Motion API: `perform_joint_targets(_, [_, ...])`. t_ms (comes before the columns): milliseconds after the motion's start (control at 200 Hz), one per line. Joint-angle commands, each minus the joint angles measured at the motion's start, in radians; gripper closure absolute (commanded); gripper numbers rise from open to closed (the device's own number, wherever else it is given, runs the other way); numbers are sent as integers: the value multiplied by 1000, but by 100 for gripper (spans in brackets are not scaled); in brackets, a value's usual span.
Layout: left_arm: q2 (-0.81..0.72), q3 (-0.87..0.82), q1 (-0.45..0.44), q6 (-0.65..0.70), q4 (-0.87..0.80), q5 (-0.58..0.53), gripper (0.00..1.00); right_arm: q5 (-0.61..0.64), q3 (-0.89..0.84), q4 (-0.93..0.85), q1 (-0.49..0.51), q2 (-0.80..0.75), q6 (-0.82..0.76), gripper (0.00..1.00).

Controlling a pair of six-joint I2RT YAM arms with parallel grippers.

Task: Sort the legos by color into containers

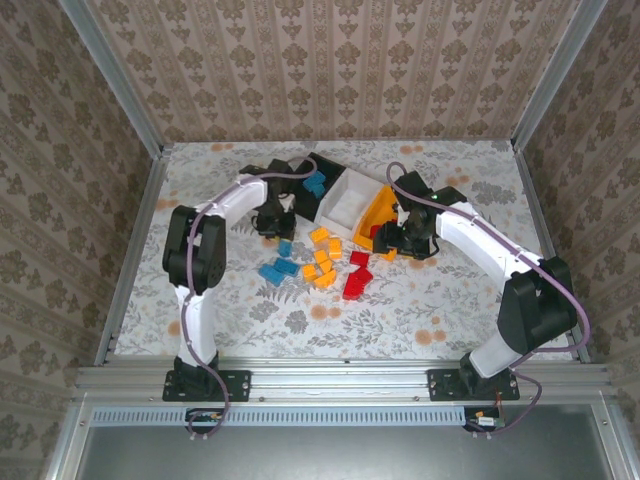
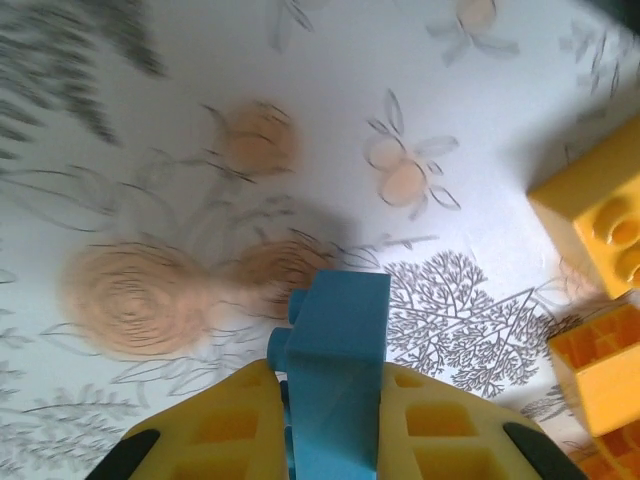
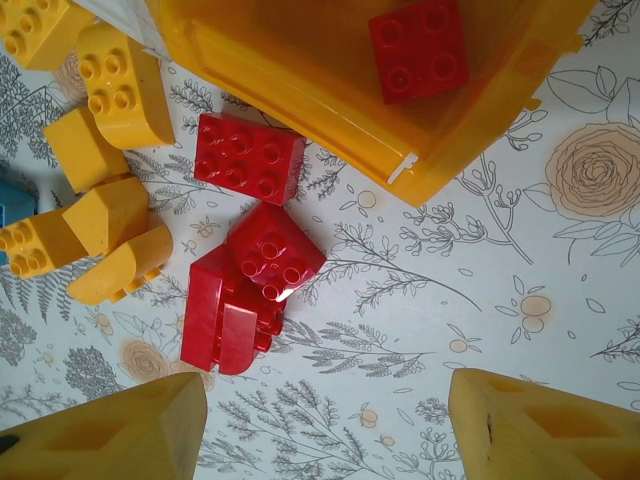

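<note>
While gripping a blue brick [image 2: 335, 350] in shut left jaws, lift straight up.
Carry to black bin [image 1: 325, 162], clear of open, empty right jaws above red bricks [image 3: 255, 265].

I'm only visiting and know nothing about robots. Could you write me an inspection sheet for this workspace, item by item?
Surface: floral-print table; no spills seen.
Job's things: black bin holds blue bricks; white bin; orange-yellow bin holds a red brick. Loose blue legos, orange-yellow legos and red legos lie on the table.
Clutter: nothing seen.
Grippers: left gripper fingers shut on a blue lego; right gripper open, empty, near the red legos.
Cables: purple cable along each arm.
Surroundings: wallpapered walls, metal frame.
</note>
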Motion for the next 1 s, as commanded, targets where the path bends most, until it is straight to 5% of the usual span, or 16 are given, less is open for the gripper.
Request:
perform_joint_targets(0, [-58,94,60,-87,-9,95,86,11,-16,16,4,-5,25,34])
perform_joint_targets(270, [80,311,121,-340,162,285,84,24,-18,12,7,-10,41,34])
perform_joint_targets(600, [420,847,113,-381,9,297,74,54,24,-6,35,2,44,33])
perform_joint_targets(995, [304,698,105,-303,6,289,44,36,255,-77,175,240,-53,30])
